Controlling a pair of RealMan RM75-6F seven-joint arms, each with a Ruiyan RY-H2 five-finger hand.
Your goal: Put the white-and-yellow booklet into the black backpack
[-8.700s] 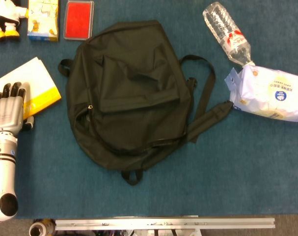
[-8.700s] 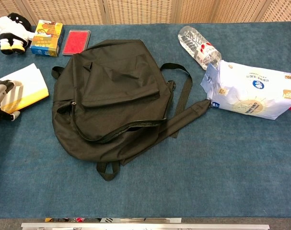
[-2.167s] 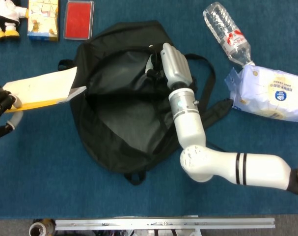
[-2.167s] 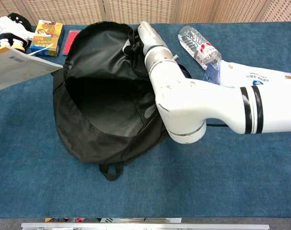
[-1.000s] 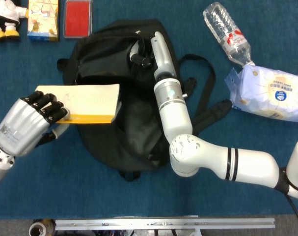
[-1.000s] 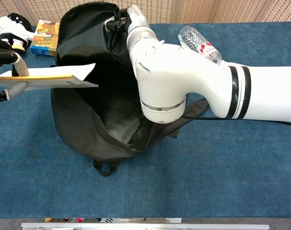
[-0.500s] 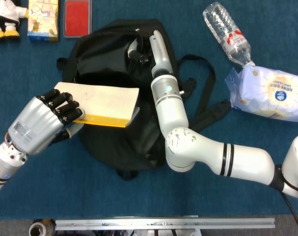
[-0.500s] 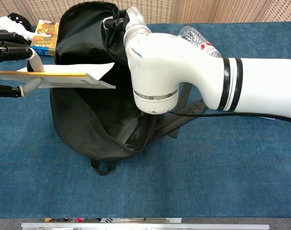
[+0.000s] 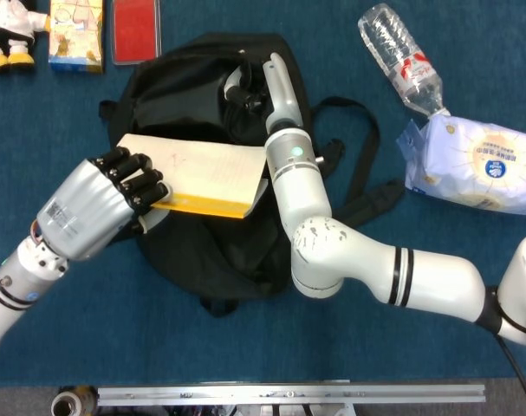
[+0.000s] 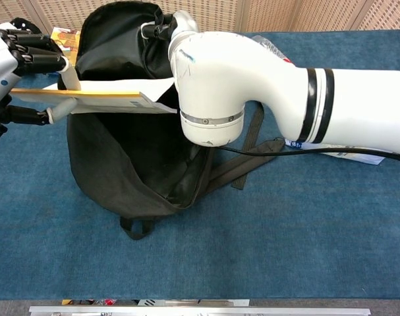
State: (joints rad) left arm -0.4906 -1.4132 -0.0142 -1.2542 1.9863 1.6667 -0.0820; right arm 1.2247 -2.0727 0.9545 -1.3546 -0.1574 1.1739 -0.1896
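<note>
The black backpack (image 9: 189,95) (image 10: 120,164) lies mid-table with its mouth lifted open. My right hand (image 9: 267,87) (image 10: 170,26) grips the bag's top flap and holds it up. My left hand (image 9: 102,204) (image 10: 22,66) grips the white-and-yellow booklet (image 9: 206,178) (image 10: 104,97) by its left end. The booklet lies nearly flat, its right end reaching over the open mouth, close to my right forearm.
A water bottle (image 9: 399,57) and a pack of wipes (image 9: 475,165) lie at the right. A plush toy (image 9: 7,30), a yellow box (image 9: 76,33) and a red case (image 9: 137,30) sit along the back left. A metal rail (image 9: 288,394) edges the table front.
My left hand has carried the booklet rightward, further over the backpack's open mouth. My right hand has moved over to the bag, gripped the flap and raised it.
</note>
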